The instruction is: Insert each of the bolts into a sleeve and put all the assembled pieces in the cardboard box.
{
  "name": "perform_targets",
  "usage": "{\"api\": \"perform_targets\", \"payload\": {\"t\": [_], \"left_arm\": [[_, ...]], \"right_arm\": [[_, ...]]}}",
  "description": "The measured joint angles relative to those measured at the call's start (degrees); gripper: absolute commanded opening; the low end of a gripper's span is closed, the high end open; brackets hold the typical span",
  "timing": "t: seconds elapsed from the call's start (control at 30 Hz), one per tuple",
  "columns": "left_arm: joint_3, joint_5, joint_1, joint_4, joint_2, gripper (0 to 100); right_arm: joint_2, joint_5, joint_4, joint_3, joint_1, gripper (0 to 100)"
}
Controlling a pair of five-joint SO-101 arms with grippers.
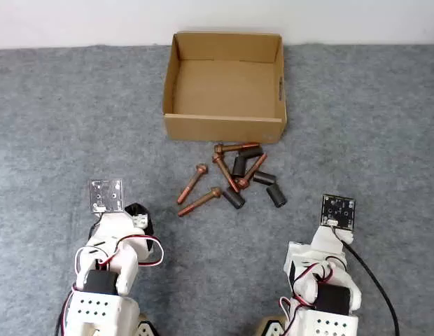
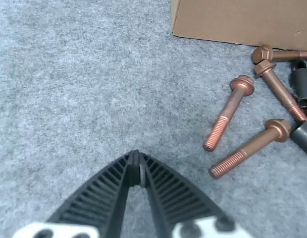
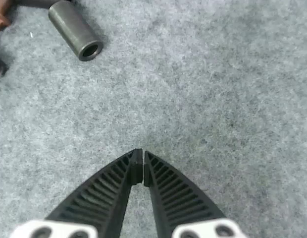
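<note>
High view: the cardboard box (image 1: 224, 127) stands open-topped at the far middle of the grey mat (image 1: 56, 126). Just in front of its near wall lies a loose cluster of copper bolts (image 1: 192, 183) and dark sleeves (image 1: 276, 195). Two bolts lie by themselves on the cluster's left side, both slanted. Three more cross or touch one another among the five sleeves, the farthest of them lying along the box wall with a sleeve at its threaded end. All the pieces rest on the mat, outside the box. The left arm (image 1: 108, 262) and right arm (image 1: 322, 280) sit at the near edge, apart from the cluster. Left wrist view: the left gripper (image 2: 138, 166) hangs over bare mat with its jaws pressed together, tips touching and nothing between them. Beyond it lie the two separate bolts, heads toward the box. A corner of the box and the edge of the tangled group, with two sleeves partly cut off, are farther on. Right wrist view: the right gripper (image 3: 142, 166) is likewise over bare mat, its jaws closed tip to tip on nothing. One sleeve lies on its side well ahead, its open bore facing the camera.
</note>
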Motion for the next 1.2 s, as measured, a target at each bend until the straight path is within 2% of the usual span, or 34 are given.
{"api": "perform_targets", "payload": {"t": [1.2], "left_arm": [[0.00,0.18,-2.20,0.00,-0.09,1]], "right_arm": [[0.00,0.00,0.00,0.00,0.00,0.9]]}}
